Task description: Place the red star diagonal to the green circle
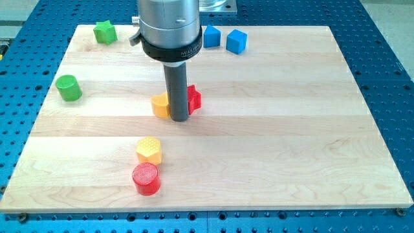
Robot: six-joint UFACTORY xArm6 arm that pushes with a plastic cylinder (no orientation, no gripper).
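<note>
The red star (193, 98) lies near the middle of the wooden board (272, 149), partly hidden behind my rod. The green circle (68, 87) stands at the board's left side. My tip (179, 119) rests on the board between the red star on its right and a yellow block (160, 105) on its left, close to both or touching them.
A green star (104, 32) is at the top left. Two blue blocks (211, 36) (237, 41) sit at the top centre. A yellow hexagon (149, 149) and a red circle (146, 178) stand close together at the lower left of centre.
</note>
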